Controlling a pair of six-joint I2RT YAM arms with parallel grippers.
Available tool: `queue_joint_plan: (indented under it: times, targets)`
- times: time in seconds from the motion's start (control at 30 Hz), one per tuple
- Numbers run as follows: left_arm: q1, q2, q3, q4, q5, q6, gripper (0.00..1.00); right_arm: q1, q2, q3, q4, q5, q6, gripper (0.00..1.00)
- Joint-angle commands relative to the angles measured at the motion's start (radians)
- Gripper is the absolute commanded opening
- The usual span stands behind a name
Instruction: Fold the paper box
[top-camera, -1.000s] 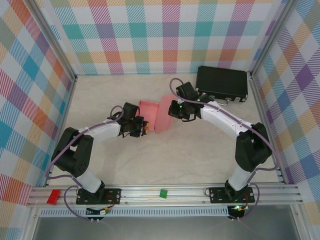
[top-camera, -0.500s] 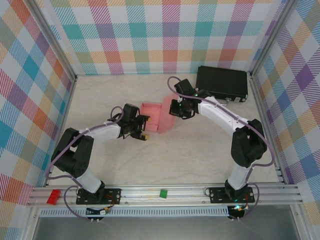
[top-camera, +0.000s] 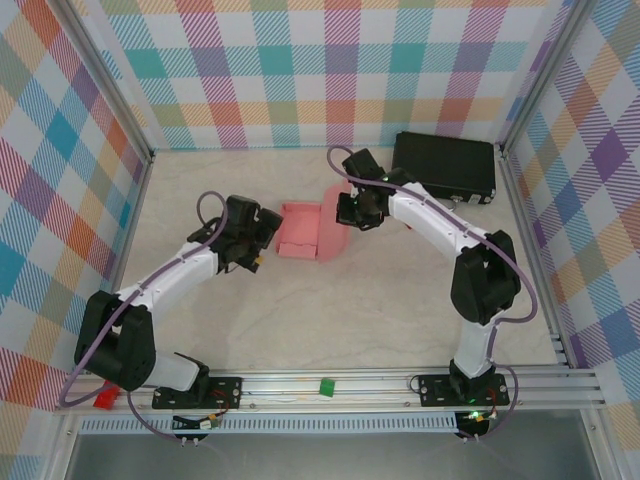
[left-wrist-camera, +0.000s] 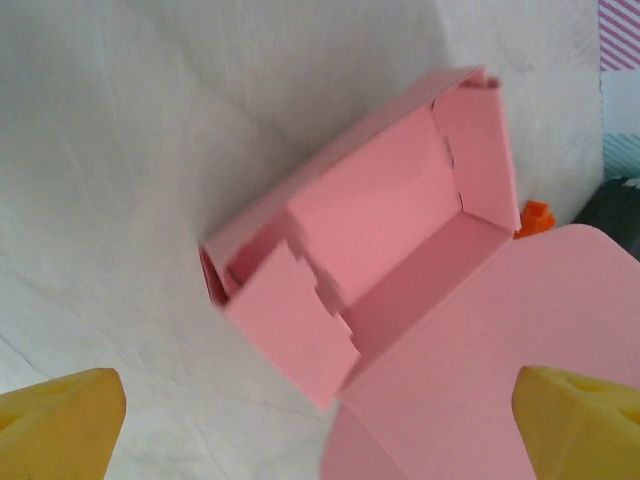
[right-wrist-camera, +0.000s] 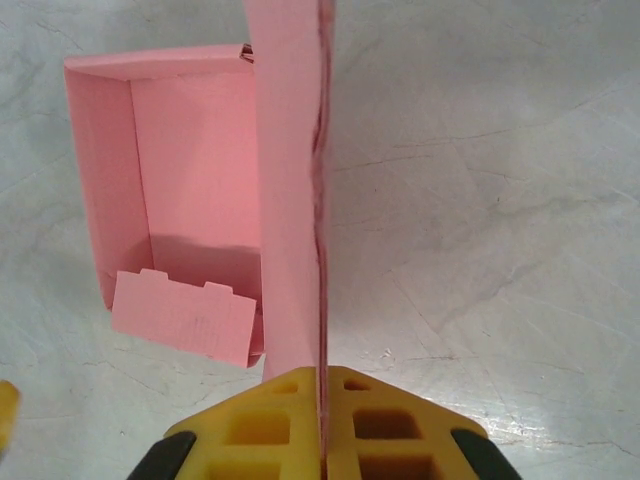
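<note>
The paper box (top-camera: 300, 229) is a pink open tray lying mid-table, its wide lid (top-camera: 331, 236) standing up at its right side. My left gripper (top-camera: 262, 240) sits just left of the tray, open and apart from it. In the left wrist view the paper box (left-wrist-camera: 390, 200) shows a loose end flap (left-wrist-camera: 290, 325) leaning inward, and my left gripper (left-wrist-camera: 320, 430) has its yellow fingertips (left-wrist-camera: 60, 420) spread wide. My right gripper (right-wrist-camera: 322, 400) is shut on the lid's edge (right-wrist-camera: 295, 200), with the tray (right-wrist-camera: 190, 170) to its left; in the top view the right gripper (top-camera: 346, 212) is at the lid's far end.
A black case (top-camera: 445, 167) lies at the back right, close behind the right arm. A small orange piece (left-wrist-camera: 537, 217) lies by the box's far corner. Checked walls enclose the table. A green piece (top-camera: 326, 386) and a red piece (top-camera: 105, 392) sit on the front rail.
My left gripper opened, let go of the box and drew back to the left. My right gripper kept hold of the lid and barely moved, and the box stayed in much the same place.
</note>
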Motion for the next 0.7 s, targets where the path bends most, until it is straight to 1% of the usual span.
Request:
queue_joint_plan:
  times: [0.0,0.1,0.2,0.23,0.33,0.5,0.67]
  targets:
    - [0.053,0.077,0.089,-0.03,0.018,0.373,0.97,-0.006,0.025,0.057,-0.051,0.01,-0.045,0.09]
    - [0.093,0.172,0.133,0.028,0.129,0.544,0.95,-0.01,0.041,0.082,-0.069,0.003,-0.061,0.1]
    - [0.116,0.263,0.165,0.104,0.243,0.619,0.89,-0.012,0.06,0.103,-0.08,0.002,-0.075,0.11]
    - [0.117,0.293,0.183,0.1,0.258,0.634,0.88,-0.013,0.066,0.112,-0.085,0.001,-0.078,0.12]
    - [0.119,0.366,0.225,0.1,0.295,0.655,0.85,-0.019,0.089,0.139,-0.096,-0.004,-0.093,0.13]
    - [0.12,0.437,0.236,0.209,0.441,0.634,0.71,-0.024,0.128,0.187,-0.109,-0.017,-0.124,0.13]
    - [0.118,0.446,0.219,0.224,0.484,0.599,0.57,-0.031,0.166,0.241,-0.133,-0.009,-0.152,0.15]
